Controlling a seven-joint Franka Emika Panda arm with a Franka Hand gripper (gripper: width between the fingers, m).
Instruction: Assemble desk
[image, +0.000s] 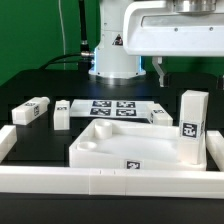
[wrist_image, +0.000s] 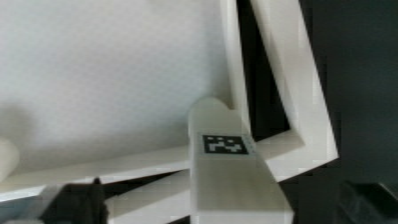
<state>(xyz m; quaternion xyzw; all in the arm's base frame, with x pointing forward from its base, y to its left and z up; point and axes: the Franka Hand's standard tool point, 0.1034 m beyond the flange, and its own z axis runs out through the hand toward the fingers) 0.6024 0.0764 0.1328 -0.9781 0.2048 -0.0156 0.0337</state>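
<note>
The two-finger gripper is shown released, jaws spread either side of the white plastic block leg stood upright beneath it in a corner of the white rimmed plastic tabletop; clipped by a jaw, the leg could be toppled.

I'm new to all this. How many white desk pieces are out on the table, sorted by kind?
tabletop: 1
legs: 4 (one stands upright in the tabletop's corner)
Total: 5
</note>
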